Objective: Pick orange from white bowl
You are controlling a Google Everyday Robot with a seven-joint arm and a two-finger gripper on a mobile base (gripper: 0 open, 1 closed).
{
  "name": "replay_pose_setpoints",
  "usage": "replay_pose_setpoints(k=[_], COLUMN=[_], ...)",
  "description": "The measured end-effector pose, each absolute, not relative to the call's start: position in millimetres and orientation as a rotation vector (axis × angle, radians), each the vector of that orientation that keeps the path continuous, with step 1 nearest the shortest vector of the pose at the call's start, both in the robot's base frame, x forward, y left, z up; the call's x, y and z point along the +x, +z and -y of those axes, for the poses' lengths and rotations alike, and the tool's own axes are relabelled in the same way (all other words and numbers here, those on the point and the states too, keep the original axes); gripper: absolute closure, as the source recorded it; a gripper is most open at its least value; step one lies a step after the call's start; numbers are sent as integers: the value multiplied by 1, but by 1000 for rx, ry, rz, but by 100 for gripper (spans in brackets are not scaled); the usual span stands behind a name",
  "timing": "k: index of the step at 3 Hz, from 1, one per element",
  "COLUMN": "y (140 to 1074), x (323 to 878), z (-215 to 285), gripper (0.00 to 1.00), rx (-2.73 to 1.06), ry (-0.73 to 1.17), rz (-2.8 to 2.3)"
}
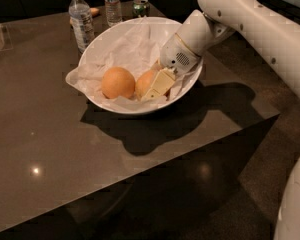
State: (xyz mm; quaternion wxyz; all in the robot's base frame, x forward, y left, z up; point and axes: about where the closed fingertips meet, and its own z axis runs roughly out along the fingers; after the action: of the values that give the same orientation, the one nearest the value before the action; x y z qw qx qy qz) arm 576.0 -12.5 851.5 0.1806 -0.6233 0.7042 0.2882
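Note:
The white bowl (190, 86), lined with crumpled white paper, stands on the dark table and holds two oranges side by side. The brighter one (117, 82) lies on the left. The duller, tan-toned orange (144, 81) lies to its right, partly covered by my gripper (157, 85). My white arm comes in from the upper right over the bowl's right rim. The gripper is down inside the bowl, right against this orange on its right, near side. The orange's far side is hidden.
Two water bottles (81, 20) (112, 2) and a can (140, 6) stand behind the bowl. A clear glass (2, 36) is at the far left. The table's front edge (155, 166) runs diagonally below the bowl, with its corner (277, 115) at the right.

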Motion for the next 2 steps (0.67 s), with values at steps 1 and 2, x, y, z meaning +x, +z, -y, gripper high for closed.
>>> replay_pose_setpoints(k=[1, 2], y=[861, 885], x=[571, 568], z=[15, 16], gripper=[88, 100], rx=[-1733, -1722], ry=[780, 729], rz=[-1968, -1898])
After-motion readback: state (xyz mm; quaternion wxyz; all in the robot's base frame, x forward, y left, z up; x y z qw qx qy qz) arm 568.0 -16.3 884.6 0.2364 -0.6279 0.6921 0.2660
